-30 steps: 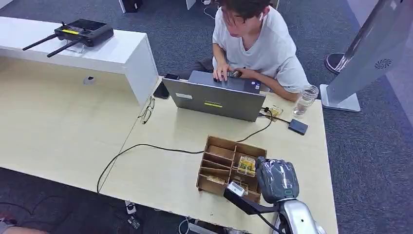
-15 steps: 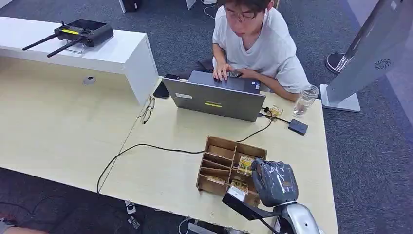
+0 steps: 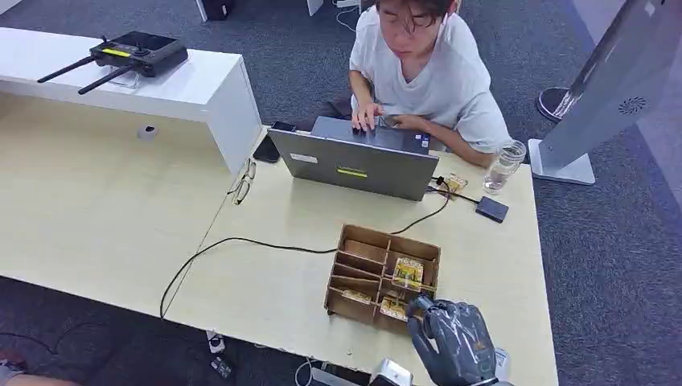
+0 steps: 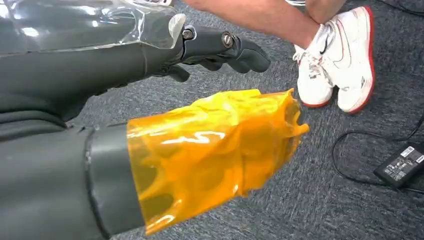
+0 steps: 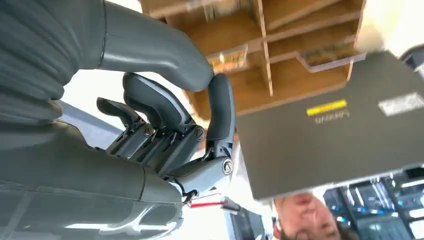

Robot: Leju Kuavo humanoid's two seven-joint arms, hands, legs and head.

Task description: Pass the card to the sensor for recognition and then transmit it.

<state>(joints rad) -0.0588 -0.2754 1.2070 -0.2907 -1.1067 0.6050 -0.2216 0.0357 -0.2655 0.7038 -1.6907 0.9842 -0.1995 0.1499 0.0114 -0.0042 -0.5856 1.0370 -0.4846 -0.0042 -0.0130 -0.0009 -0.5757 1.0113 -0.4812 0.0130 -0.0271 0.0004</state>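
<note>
A brown wooden compartment box (image 3: 382, 273) sits near the table's front edge. Yellow cards lie in it, one (image 3: 408, 272) in a far right slot and another (image 3: 394, 306) in a nearer slot. My right hand (image 3: 450, 342), wrapped in clear film, hovers just short of the box's near right corner. In the right wrist view its fingers (image 5: 165, 115) are curled in with the thumb (image 5: 150, 50) against one of them, and I see no card between them. My left hand (image 4: 125, 60) hangs over the carpet, its orange-taped thumb (image 4: 210, 140) apart from the dark fingers, holding nothing.
A person types on a grey laptop (image 3: 354, 165) at the far side of the table. A small black box (image 3: 491, 209) on a cable and a glass (image 3: 505, 165) stand to the right. A black cable (image 3: 241, 241) crosses the table toward the wooden box. Glasses (image 3: 241, 186) lie left.
My right hand has drawn back from over the box's right compartments toward the table's near edge. The cards in the box look unmoved. The person has raised their head slightly.
</note>
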